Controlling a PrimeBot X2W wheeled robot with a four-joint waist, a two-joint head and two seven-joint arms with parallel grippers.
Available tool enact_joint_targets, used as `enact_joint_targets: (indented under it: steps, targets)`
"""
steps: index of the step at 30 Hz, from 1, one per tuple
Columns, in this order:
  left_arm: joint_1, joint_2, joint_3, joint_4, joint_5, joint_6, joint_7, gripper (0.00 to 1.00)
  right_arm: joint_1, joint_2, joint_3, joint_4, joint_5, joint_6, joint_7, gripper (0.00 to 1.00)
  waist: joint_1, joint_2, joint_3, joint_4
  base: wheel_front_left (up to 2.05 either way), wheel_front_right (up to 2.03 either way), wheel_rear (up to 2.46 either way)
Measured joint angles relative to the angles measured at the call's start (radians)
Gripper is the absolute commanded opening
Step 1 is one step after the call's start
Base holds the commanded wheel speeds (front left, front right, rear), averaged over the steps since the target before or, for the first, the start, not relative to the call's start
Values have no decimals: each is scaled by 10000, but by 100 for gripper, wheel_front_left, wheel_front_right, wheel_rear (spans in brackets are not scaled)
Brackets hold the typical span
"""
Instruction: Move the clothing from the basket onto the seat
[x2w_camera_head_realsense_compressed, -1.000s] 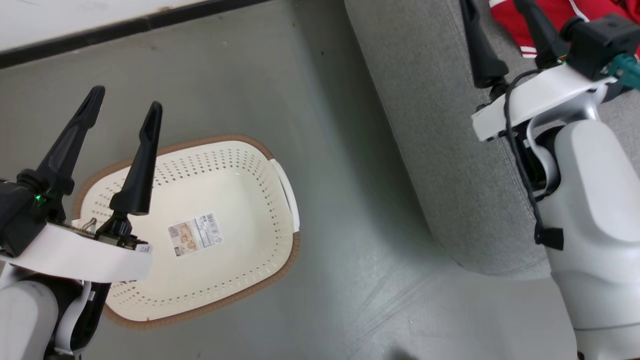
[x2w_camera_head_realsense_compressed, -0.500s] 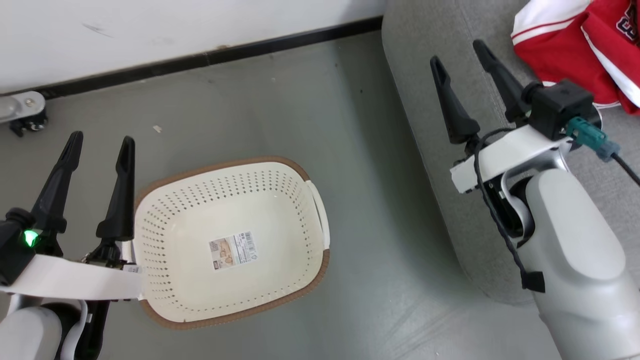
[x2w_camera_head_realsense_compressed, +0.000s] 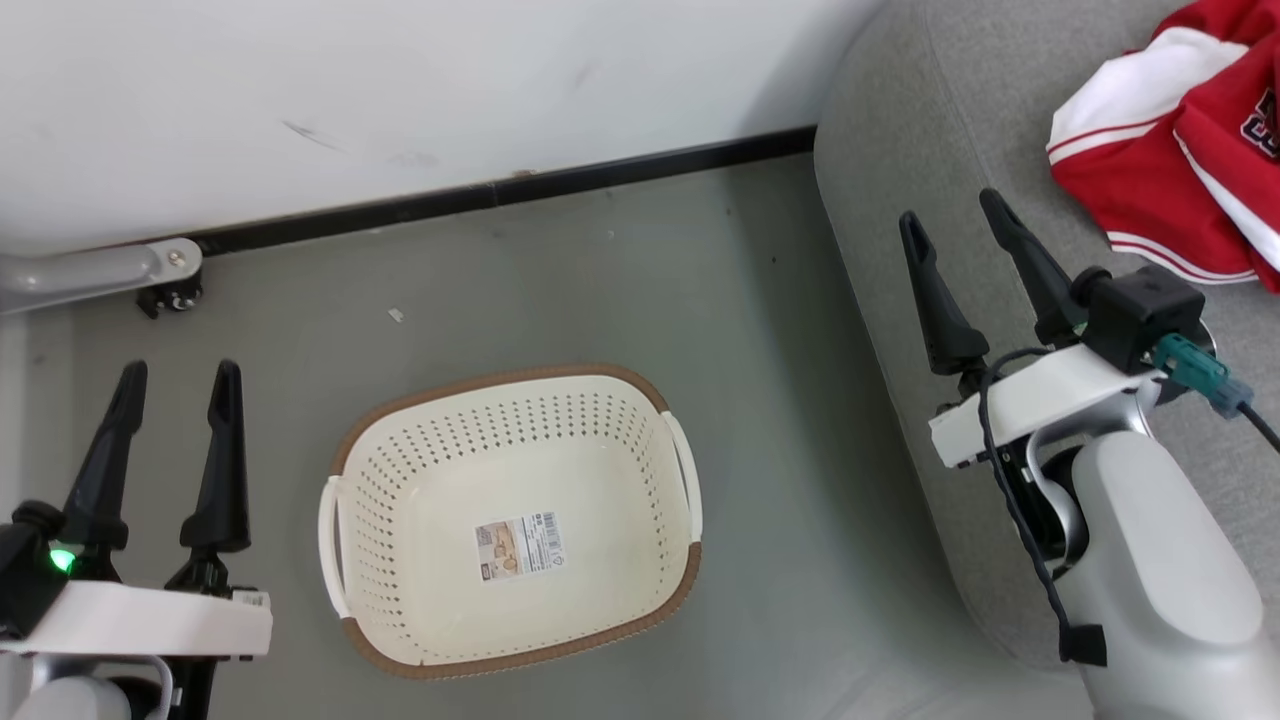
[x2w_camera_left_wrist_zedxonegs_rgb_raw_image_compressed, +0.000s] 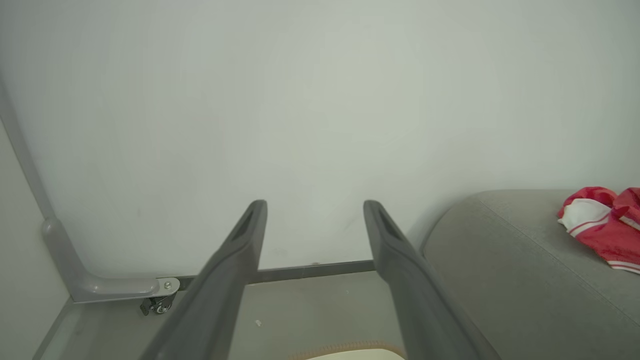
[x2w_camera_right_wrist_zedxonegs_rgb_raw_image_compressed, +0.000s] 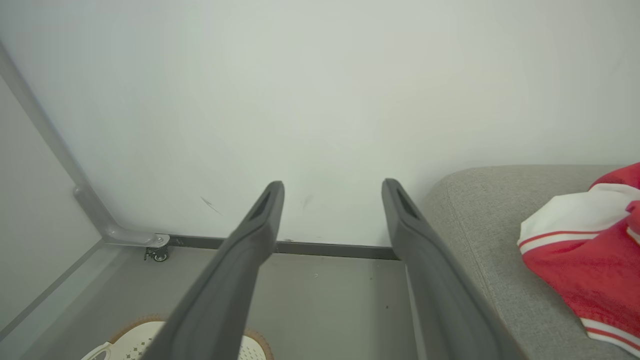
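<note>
clothing (x2w_camera_head_realsense_compressed: 1130, 190) on seat (x2w_camera_head_realsense_compressed: 1000, 100), basket (x2w_camera_head_realsense_compressed: 500, 376) on floor (x2w_camera_head_realsense_compressed: 780, 400); left hand (x2w_camera_head_realsense_compressed: 180, 368), right hand (x2w_camera_head_realsense_compressed: 949, 207) both spread

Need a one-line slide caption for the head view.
Head view: basket empty on the floor, clothing on the seat; left gripper and right gripper open, holding nothing.

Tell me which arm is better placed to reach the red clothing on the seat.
Right. The right pincer, open, hangs over the grey seat near the clothing; the left pincer is far off, beside the empty basket.
</note>
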Motion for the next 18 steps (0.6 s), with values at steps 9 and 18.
enact_joint_targets:
  steps: [9,18]
  targets:
    - [511,-194,100,698,56,-257,-186,100,937,4,-267,-1283,119,0,-8,100,1,0,-655,378,0,0,0]
    - [854,-389,217,1338,272,-477,-272,100,2175,19,-702,-1896,-107,0,-8,100,0,0,-1350,729,0,0,0]
